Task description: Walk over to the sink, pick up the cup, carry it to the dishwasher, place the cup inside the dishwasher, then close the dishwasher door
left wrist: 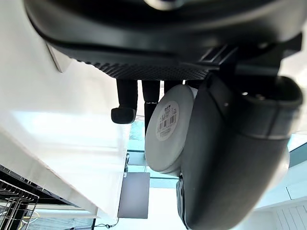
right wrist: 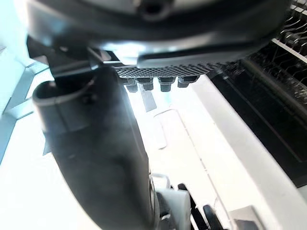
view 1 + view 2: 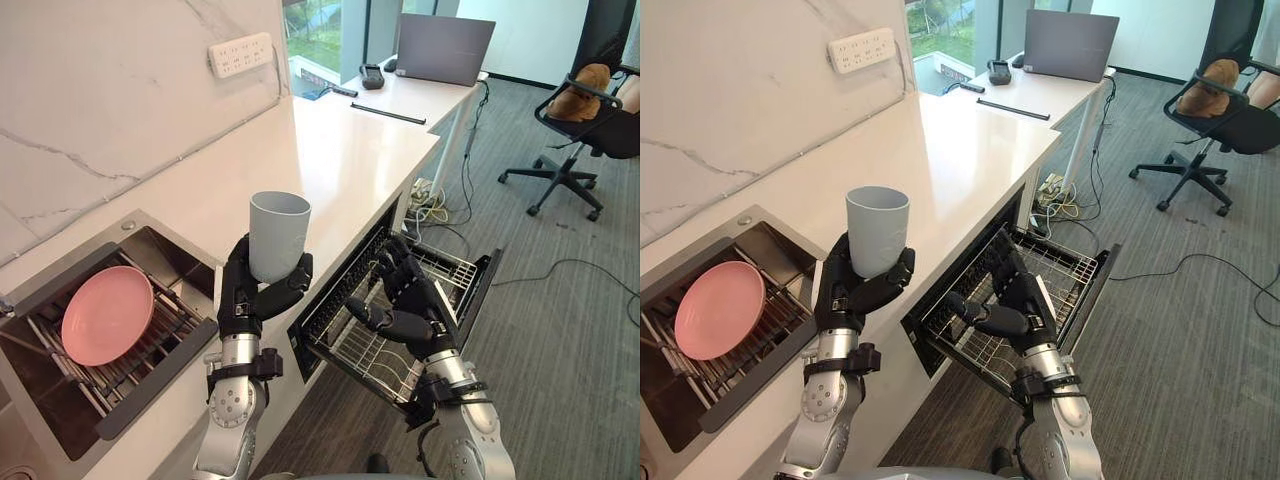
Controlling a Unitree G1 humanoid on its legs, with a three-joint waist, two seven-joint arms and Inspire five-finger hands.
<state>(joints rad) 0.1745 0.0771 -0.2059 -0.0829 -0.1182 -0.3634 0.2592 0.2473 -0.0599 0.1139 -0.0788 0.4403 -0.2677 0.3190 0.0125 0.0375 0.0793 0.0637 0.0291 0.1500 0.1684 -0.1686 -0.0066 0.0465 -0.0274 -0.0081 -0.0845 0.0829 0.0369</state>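
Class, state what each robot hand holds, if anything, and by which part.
The left hand holds the grey cup upright by its lower wall, near the base, curled round it. The right hand holds nothing, over the dishwasher rack.

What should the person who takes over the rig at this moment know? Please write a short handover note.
Left hand: shut on the grey cup, held upright above the counter, between the sink and the dishwasher.
Right hand: open, holding nothing, over the dishwasher's wire rack.
Done: cup is picked up and out of the sink, where a pink plate lies. The dishwasher stands open.
Left: place the cup in the rack, then close the door.
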